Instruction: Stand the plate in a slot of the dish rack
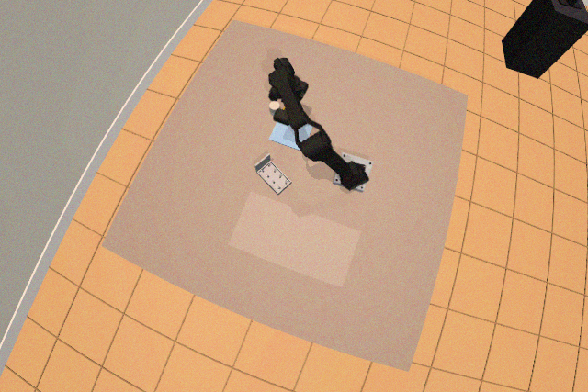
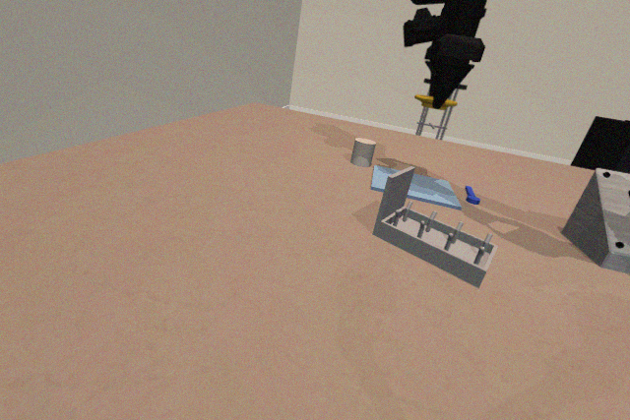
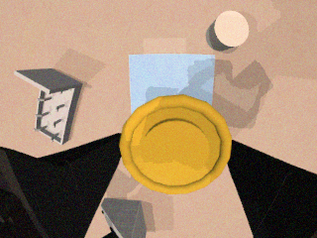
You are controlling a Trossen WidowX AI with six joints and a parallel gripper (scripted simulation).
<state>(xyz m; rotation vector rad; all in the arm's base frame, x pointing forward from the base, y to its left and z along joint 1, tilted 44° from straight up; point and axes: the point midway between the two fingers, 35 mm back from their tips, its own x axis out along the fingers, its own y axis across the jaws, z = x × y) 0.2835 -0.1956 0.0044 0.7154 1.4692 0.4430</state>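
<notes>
One yellow plate (image 3: 174, 143) hangs level, high above the desk (image 2: 177, 253), grasped in the hand (image 2: 441, 100). Below it lies a light blue mat (image 3: 170, 81), with the dish rack (image 2: 432, 242) nearby.

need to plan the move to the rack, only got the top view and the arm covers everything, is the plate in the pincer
Observer: Yes. The exterior view shows the yellow plate clamped in the pincer, well above the table.
Operator: is it upright or flat
Observer: Roughly flat. From the exterior view only its thin rim shows, lying level.
Operator: anything near the mat i cant see
Observer: A small blue utensil lies on the table just beside the light blue mat, on the side toward the arm's base.
Operator: rack slots free
Observer: The dish rack holds nothing between its pegs, and its tall end wall is at the end nearest the mat.
</notes>
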